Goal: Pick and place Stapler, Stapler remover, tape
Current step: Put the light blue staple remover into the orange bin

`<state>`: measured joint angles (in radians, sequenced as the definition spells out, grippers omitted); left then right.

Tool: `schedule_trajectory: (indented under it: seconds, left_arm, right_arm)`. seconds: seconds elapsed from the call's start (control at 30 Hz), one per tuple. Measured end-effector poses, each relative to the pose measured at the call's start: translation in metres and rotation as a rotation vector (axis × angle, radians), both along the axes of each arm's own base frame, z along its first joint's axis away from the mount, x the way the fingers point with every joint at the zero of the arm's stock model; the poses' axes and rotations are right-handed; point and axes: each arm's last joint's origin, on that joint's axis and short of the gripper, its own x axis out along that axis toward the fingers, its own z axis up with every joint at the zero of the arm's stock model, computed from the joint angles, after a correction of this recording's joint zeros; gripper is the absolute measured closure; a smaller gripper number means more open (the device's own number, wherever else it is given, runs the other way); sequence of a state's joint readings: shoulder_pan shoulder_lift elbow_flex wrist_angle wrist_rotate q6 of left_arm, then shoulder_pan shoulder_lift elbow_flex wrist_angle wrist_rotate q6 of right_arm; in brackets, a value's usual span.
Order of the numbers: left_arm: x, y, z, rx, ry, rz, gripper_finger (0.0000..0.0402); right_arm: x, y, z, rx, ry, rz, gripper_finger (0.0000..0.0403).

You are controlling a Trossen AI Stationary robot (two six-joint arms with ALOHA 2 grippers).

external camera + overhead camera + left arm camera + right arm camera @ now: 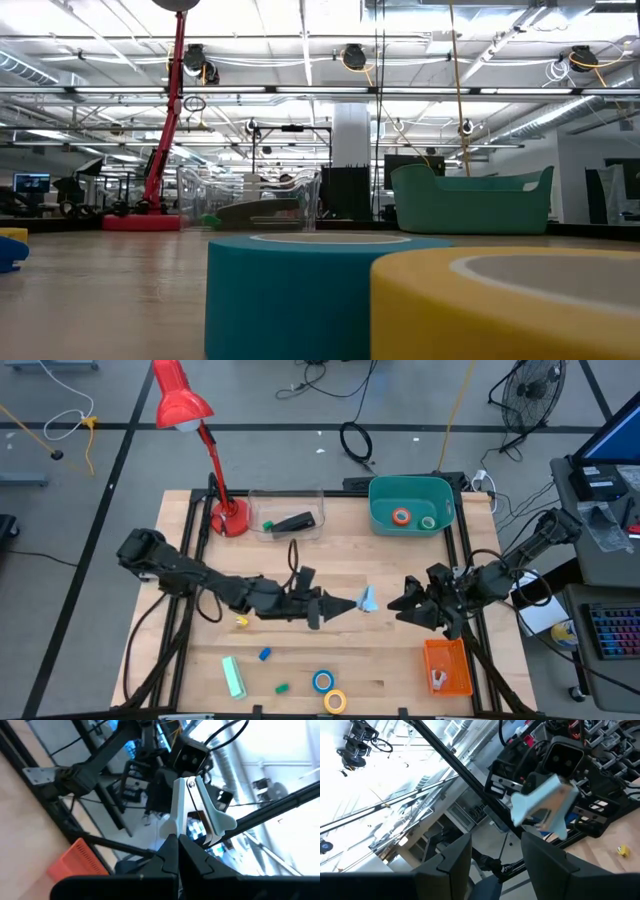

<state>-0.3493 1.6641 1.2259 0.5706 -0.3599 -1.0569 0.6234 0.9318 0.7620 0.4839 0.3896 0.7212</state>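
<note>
I have the left claw (345, 603) pinched tight on one end of the pale blue stapler remover (367, 598), holding it up over the middle of the surface (300, 560), with the right claw (408, 600) facing it from just beside, fingers partly spread and holding nothing. It reads to me like a handover, and that is where I see the trouble. In the left wrist view the remover (197, 812) sticks out well beyond my fingertips (172, 852), gripped only by one wing at its wide end, so a nudge from the other arm could pivot it or knock it loose. The right wrist view shows the remover (545, 805) off to one side of the gap between the right fingers (455, 855), so closing now might catch only a wing or miss. If I let go with the left too early, it falls onto the bare wood. The two arms are near enough that a clumsy approach could bump them together. Elsewhere, the orange tape (401, 515) and green tape (428, 522) lie in the teal bin (380, 495), the blue tape (322, 681) and yellow tape (335, 701) wait at the near edge, and a dark stapler (293, 521) sits in the clear container (255, 500).
</note>
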Motion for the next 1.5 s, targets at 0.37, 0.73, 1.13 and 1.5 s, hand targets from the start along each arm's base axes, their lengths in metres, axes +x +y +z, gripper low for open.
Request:
schedule_trajectory:
  seconds: [0.37, 0.73, 1.13, 1.5]
  left_arm:
    - [0.005, 0.013, 0.001, 0.003, -0.011, -0.004, 0.0402]
    - [0.005, 0.015, 0.001, -0.006, -0.011, -0.015, 0.0402]
    - [0.008, 0.023, 0.002, 0.003, 0.0, -0.025, 0.0402]
    - [0.009, 0.024, 0.002, -0.005, 0.003, -0.022, 0.0402]
  right_arm:
    - [0.003, -0.003, -0.001, 0.003, 0.008, -0.019, 0.0234]
    - [0.005, -0.006, -0.002, 0.0, 0.013, -0.034, 0.0234]
    - [0.007, -0.009, -0.003, 0.005, 0.022, -0.049, 0.0234]
    - [0.007, -0.009, -0.003, 0.005, 0.022, -0.049, 0.0234]
